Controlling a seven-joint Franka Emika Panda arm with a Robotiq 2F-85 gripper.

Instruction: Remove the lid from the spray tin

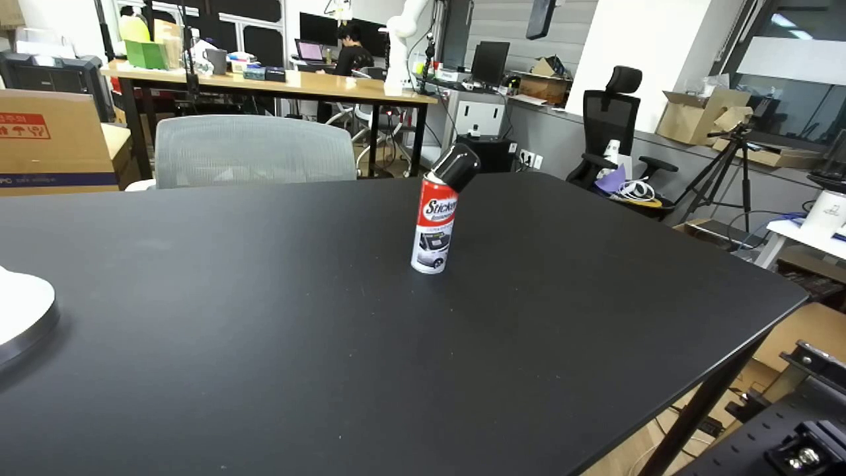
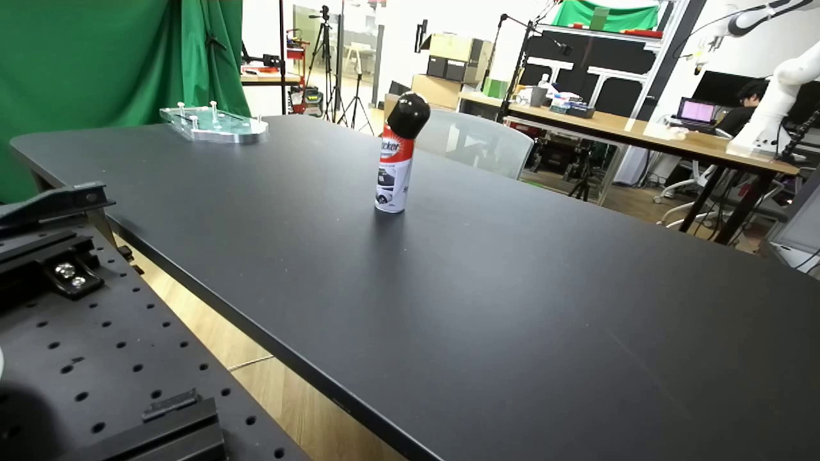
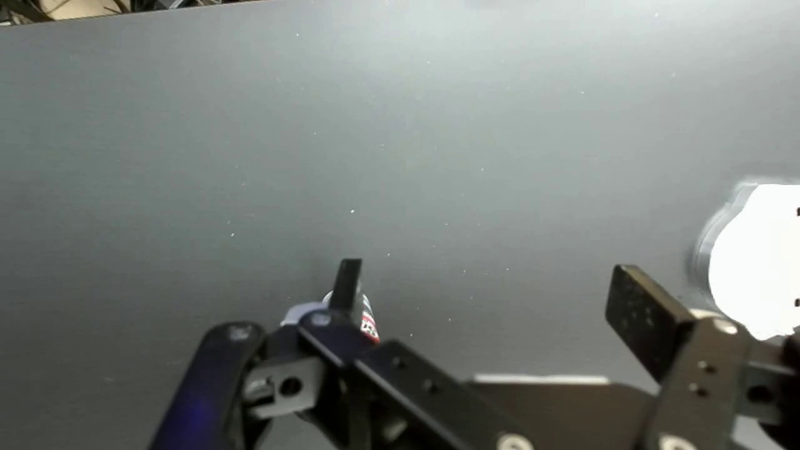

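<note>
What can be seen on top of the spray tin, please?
In both exterior views, a black lid sits tilted on top of the spray tin. The lid covers what is beneath it, so any nozzle there cannot be seen.

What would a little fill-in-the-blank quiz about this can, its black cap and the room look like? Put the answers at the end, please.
1. Just below the lid, the spray tin is mostly ____ in colour.
2. In both exterior views the spray tin stands upright, but the lid on top is not straight: it is ____.
3. In the wrist view, the end effector has its jaws wide apart, so it is ____, not shut.
4. In an exterior view, the curtain beyond the table is ____.

Missing words: red; tilted; open; green.
</note>
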